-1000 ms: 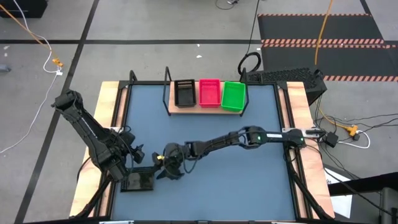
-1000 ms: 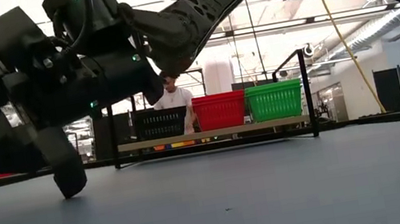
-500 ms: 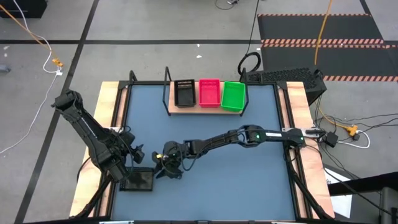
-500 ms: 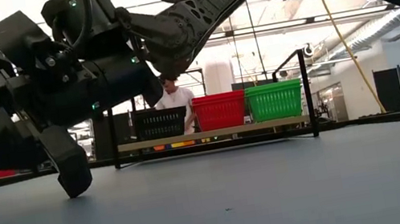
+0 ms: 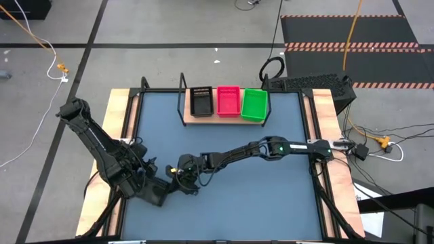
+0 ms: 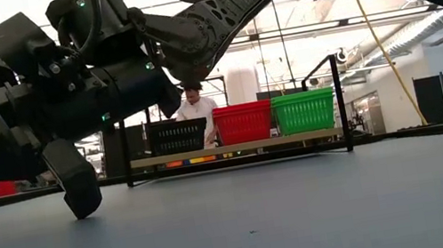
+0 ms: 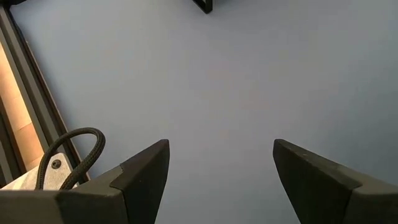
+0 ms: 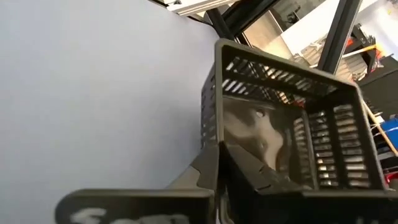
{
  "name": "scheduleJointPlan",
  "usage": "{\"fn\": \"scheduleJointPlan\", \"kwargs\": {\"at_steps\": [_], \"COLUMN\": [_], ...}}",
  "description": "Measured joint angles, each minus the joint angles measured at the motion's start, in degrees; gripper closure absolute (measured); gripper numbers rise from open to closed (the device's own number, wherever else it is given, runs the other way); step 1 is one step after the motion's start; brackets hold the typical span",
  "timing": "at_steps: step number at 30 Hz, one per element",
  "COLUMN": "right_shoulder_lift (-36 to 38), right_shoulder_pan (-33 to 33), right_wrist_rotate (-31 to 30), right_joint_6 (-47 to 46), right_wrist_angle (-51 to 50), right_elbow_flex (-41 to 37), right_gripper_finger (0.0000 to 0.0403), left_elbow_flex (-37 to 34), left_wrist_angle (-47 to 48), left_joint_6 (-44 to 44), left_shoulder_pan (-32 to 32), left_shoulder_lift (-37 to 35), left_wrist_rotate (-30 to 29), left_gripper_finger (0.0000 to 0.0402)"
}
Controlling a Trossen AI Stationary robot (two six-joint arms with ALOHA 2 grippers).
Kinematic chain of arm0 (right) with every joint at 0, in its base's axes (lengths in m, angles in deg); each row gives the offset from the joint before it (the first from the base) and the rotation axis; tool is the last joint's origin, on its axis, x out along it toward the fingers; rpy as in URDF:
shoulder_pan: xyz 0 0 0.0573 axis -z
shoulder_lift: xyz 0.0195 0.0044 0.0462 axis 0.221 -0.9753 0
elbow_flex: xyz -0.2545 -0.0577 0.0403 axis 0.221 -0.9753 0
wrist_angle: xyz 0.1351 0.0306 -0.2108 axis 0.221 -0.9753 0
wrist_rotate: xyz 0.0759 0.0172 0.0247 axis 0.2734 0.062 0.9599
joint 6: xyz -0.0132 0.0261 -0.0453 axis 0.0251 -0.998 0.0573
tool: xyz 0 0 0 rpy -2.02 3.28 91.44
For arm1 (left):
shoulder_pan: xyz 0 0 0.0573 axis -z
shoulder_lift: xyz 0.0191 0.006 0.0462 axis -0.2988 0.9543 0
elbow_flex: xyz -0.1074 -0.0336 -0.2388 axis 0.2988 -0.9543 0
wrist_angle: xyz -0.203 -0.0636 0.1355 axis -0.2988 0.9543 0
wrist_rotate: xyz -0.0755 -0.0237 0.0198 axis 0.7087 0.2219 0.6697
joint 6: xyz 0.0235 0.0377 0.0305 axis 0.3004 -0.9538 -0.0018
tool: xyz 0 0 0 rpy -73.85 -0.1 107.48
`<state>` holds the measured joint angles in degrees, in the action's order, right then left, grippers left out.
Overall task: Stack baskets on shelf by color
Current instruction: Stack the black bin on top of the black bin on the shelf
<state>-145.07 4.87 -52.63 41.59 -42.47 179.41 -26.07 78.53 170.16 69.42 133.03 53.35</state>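
A black basket point(image 5: 154, 192) sits askew near the table's near-left corner, and my right gripper point(image 5: 178, 181) is shut on its right end. In the right wrist view the same basket point(image 8: 292, 124) shows its perforated walls just beyond my right gripper point(image 8: 219, 152). My left gripper point(image 7: 221, 180) hovers open over bare tabletop by the left edge, with nothing between its fingers. On the shelf point(image 5: 224, 120) at the far side stand a black basket point(image 5: 201, 102), a pink-red basket point(image 5: 228, 100) and a green basket point(image 5: 254, 105) in a row. My right gripper pinches the black basket's wall at the rim, near a corner point(image 8: 214, 134). One finger looks to be inside the basket and one outside. The fingers come slanting down from the table's right side. The basket is tilted; whether it is clear of the table I cannot tell.
The shelf's black frame posts point(image 6: 340, 100) rise at the far side. Wooden borders point(image 5: 122, 135) run along the table's left and right edges. A person point(image 6: 197, 110) stands behind the shelf. The blue-grey tabletop point(image 5: 258, 196) spreads out at the centre and right.
My right gripper has shut on the black basket's right end. The basket, which lay square to the table's edges, has turned askew and tipped; its end in the gripper has moved and its far-left part has stayed near the left edge.
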Motion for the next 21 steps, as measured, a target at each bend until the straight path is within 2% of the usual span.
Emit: {"fn": "scheduleJointPlan", "kwargs": {"at_steps": [6, 9, 13, 16, 19, 21], "right_shoulder_lift": [2.4, 6.7, 14.8, 21.1, 26.0, 28.3], "right_shoulder_pan": [0.4, 0.9, 1.6, 1.5, 1.0, 0.7], "right_wrist_rotate": [-0.9, -0.9, -1.5, -5.6, -9.4, -9.0], "right_joint_6": [-5.2, -10.9, -16.9, -19.1, -22.5, -25.3], "right_wrist_angle": [-1.8, -9.1, -29.5, -45.6, -55.7, -56.5], "right_elbow_flex": [0.0, -0.4, -0.5, -0.4, -0.3, -0.3], "right_gripper_finger": [0.0399, 0.0401, 0.0401, 0.0401, 0.0401, 0.0401], "left_elbow_flex": [0.0, 0.0, 0.0, 0.0, -0.1, -0.2], "left_wrist_angle": [-0.2, -0.3, -0.7, -0.6, -0.8, -0.9], "left_joint_6": [-0.8, -1.1, -2.1, -2.1, -1.6, -1.2], "left_shoulder_pan": [0.0, 0.0, 0.3, 1.1, 1.8, 2.2], "left_shoulder_lift": [0.0, 0.0, 0.0, 0.0, 0.0, 0.0], "left_wrist_rotate": [0.1, -0.4, 0.7, 0.5, 0.5, 0.5], "left_gripper_finger": [0.0117, 0.0117, 0.0117, 0.0117, 0.0117, 0.0117]}}
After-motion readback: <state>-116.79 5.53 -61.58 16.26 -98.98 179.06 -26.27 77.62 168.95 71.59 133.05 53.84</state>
